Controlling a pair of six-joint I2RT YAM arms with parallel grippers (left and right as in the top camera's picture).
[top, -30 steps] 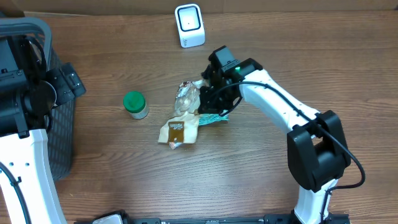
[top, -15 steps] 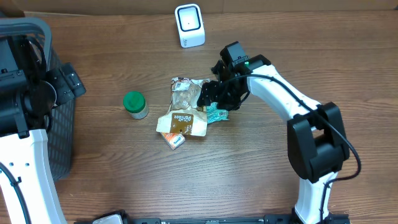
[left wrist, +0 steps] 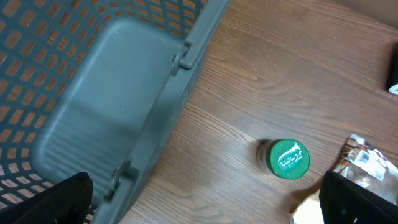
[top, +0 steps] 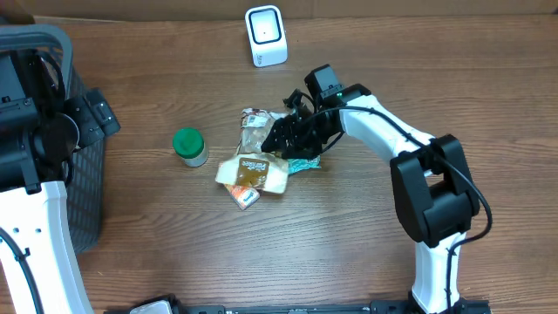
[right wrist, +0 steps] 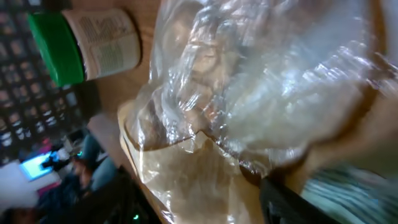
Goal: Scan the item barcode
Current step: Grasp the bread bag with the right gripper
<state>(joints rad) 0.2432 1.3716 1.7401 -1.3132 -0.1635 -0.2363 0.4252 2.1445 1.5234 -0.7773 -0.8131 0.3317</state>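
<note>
A clear plastic snack bag (top: 258, 129) lies on the table in a small pile with a tan bag (top: 254, 170), a teal packet (top: 306, 163) and a small orange packet (top: 247, 197). My right gripper (top: 281, 139) is low over the clear bag's right edge. In the right wrist view the clear bag (right wrist: 249, 93) fills the space between its two spread fingers (right wrist: 292, 202); the jaws stand apart. The white scanner (top: 265, 35) stands at the table's back edge. My left gripper (left wrist: 205, 211) hangs open over bare wood beside the basket, holding nothing.
A green-lidded jar (top: 189, 146) stands left of the pile, and also shows in the left wrist view as the jar (left wrist: 285, 159). A grey mesh basket (top: 83, 166) sits at the left edge under my left arm. Bare wood lies in front of the pile.
My right gripper opened and let the bags go; the pile settled and spread on the table. The gripper swung left and down onto the clear bag. The left arm has not moved.
</note>
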